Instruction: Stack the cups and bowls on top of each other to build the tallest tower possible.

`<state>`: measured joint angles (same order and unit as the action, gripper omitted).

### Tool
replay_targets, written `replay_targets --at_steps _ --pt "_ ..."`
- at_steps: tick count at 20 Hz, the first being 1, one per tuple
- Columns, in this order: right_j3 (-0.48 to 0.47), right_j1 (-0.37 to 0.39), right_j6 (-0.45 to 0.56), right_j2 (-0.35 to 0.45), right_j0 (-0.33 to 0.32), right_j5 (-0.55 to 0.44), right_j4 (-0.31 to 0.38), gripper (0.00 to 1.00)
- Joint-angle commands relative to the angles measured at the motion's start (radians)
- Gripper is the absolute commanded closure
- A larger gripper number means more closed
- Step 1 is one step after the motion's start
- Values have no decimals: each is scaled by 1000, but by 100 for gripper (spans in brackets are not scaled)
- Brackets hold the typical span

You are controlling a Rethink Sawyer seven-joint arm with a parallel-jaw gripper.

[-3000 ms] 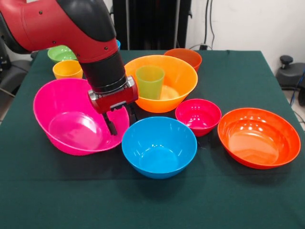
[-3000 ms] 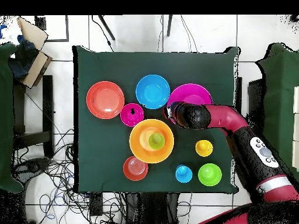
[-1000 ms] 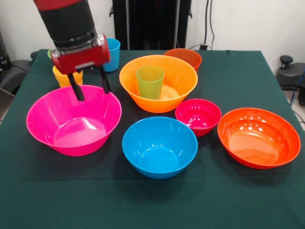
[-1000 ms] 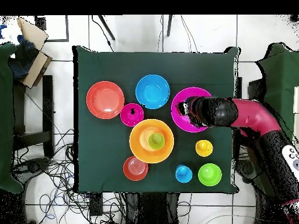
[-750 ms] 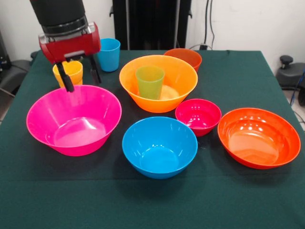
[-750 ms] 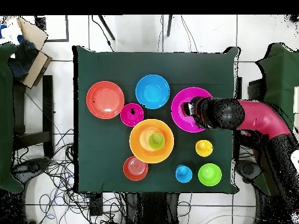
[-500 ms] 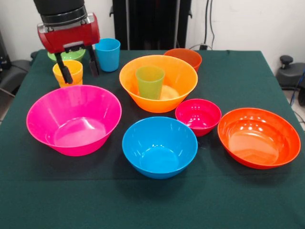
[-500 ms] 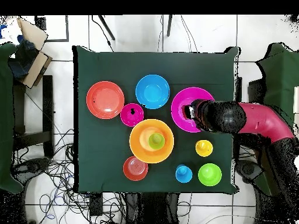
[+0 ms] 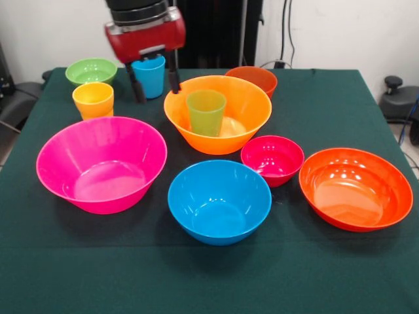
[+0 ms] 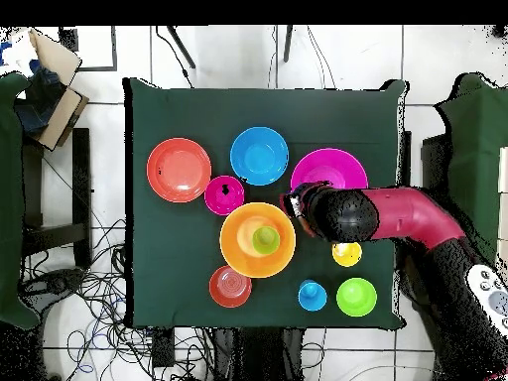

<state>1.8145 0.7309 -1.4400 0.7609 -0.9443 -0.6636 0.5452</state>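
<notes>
A table under a dark green cloth (image 9: 314,98) carries 7 bowls: pink (image 9: 101,163), big orange (image 9: 242,108), blue (image 9: 219,201), magenta (image 9: 272,159), wide red-orange (image 9: 355,188), small orange-red (image 9: 255,77), green (image 9: 91,70); also 3 cups, yellow (image 9: 93,99), blue, and a green one inside the big orange bowl.

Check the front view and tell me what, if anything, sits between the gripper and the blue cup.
Nothing visible does. The open gripper hangs above the table with the blue cup showing between its two fingers; no bowl or cup crosses that gap. The big orange bowl sits to one side, the yellow-orange cup to the other.
</notes>
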Motion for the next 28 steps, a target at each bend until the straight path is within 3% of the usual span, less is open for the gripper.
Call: replay_targets --at_steps 1,5,14,18,21,24,28 --pt "98 -17 -122 -53 76 88 22 0" --pt "51 -131 -46 -54 45 98 19 0" --pt "17 -148 -41 -89 55 129 68 0" --pt "-30 -197 -8 -98 56 130 87 0" --pt "-68 -255 68 -74 21 103 78 0" --pt "-52 -246 115 -40 -15 73 64 0" --pt "41 -163 117 15 -73 44 25 0"
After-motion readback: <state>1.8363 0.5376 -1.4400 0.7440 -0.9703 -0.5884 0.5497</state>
